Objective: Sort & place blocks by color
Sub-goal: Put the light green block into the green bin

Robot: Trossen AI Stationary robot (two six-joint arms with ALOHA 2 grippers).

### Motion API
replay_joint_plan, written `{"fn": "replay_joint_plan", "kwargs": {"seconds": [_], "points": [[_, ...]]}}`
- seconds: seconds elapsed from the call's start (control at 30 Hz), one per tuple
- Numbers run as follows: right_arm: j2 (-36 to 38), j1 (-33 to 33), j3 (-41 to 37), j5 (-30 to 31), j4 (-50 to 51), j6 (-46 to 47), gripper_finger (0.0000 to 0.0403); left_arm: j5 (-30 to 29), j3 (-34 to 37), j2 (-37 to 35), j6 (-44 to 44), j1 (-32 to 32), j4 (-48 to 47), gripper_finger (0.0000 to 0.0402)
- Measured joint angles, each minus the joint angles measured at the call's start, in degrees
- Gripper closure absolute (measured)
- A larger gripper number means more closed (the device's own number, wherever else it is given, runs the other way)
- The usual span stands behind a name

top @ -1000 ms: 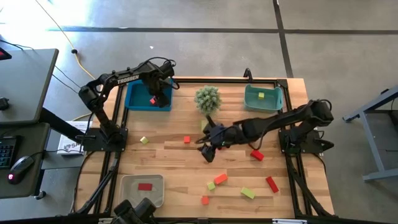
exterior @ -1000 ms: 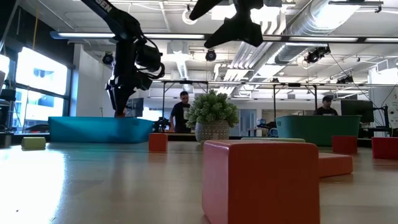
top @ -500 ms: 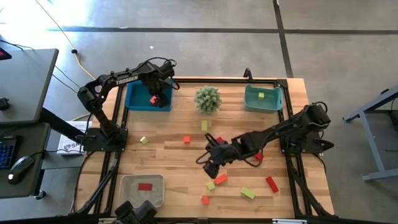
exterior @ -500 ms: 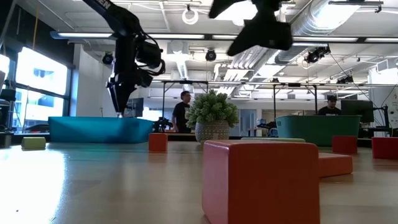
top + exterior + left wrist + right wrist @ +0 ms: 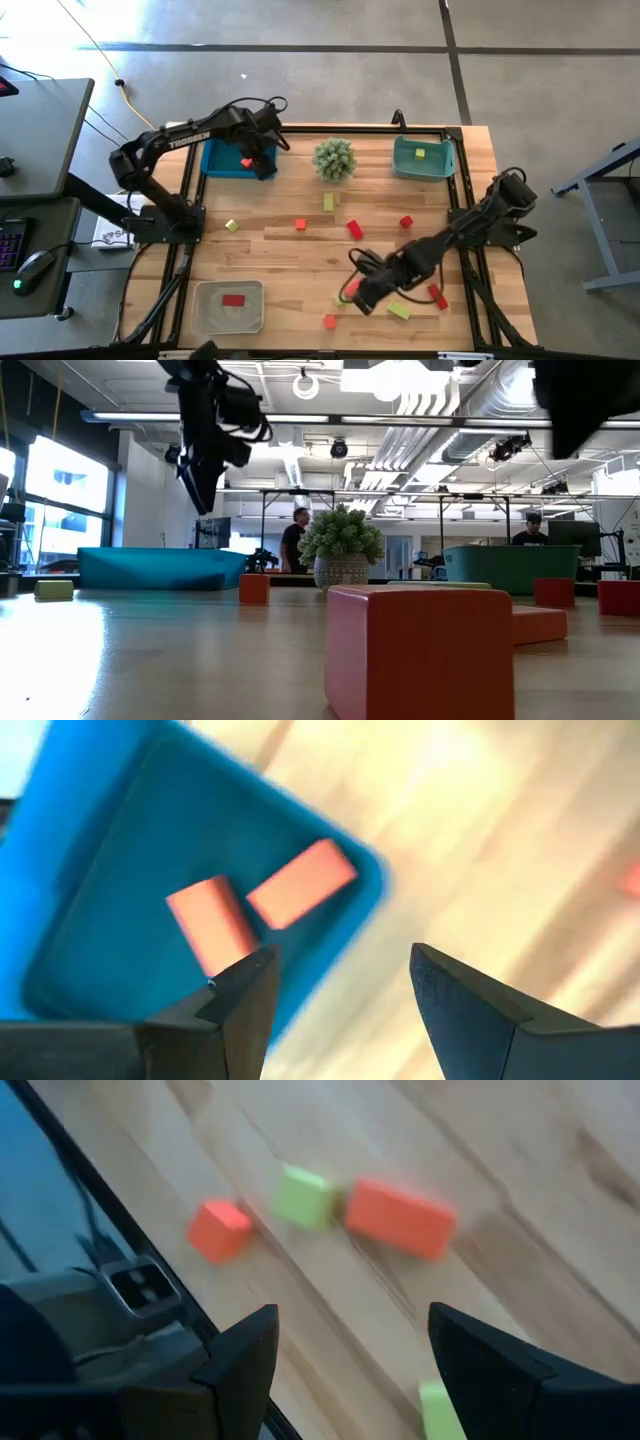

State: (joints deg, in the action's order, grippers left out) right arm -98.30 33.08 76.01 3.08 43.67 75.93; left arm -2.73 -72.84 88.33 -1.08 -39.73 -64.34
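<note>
My left gripper (image 5: 262, 156) hangs open over the blue bin (image 5: 222, 160) at the table's far left, and nothing is between its fingers (image 5: 340, 965). Two orange-red blocks (image 5: 300, 883) lie on the bin's floor. My right gripper (image 5: 356, 294) is open above the table near its near edge. Below it (image 5: 350, 1320) lie an orange bar (image 5: 400, 1218), a yellow-green cube (image 5: 303, 1197) and an orange cube (image 5: 218, 1230). More red and yellow-green blocks (image 5: 354, 229) rest flat on the wood.
A spiky green plant (image 5: 334, 158) stands at the far middle. The teal bin (image 5: 424, 170) at the far right holds a yellow-green block (image 5: 419, 154). A clear tray (image 5: 228, 312) at the near left holds a red block. In the low view, people stand in the room beyond.
My right arm has swung from the table's middle toward the near edge, and now hangs over the blocks there. My left gripper has risen from just above the blue bin's rim to well above it. The red block that was at its fingertips is now in the bin.
</note>
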Motion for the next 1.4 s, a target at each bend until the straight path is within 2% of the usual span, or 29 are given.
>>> {"fn": "replay_joint_plan", "kwargs": {"seconds": [0.3,0.67,1.03,1.23,1.4], "points": [[-0.1,6.6,0.0,0.2,7.4,2.8,0.0158,3.4,0.0,-5.0,8.5,10.5,0.1,0.0188],[-5.4,12.1,0.0,0.2,10.0,0.1,0.0158,3.9,0.0,-5.3,14.8,21.1,1.7,0.0190],[-12.0,13.7,0.0,-3.6,9.7,-0.5,0.0158,3.8,0.0,-5.3,21.4,24.8,1.8,0.0190],[-14.6,13.8,0.0,-3.9,9.7,-1.2,0.0158,3.8,0.0,-5.2,22.0,26.1,1.8,0.0190],[-16.5,13.4,0.2,-6.4,8.7,-1.4,0.0164,3.8,0.0,-5.2,22.0,26.8,1.8,0.0190]]}}
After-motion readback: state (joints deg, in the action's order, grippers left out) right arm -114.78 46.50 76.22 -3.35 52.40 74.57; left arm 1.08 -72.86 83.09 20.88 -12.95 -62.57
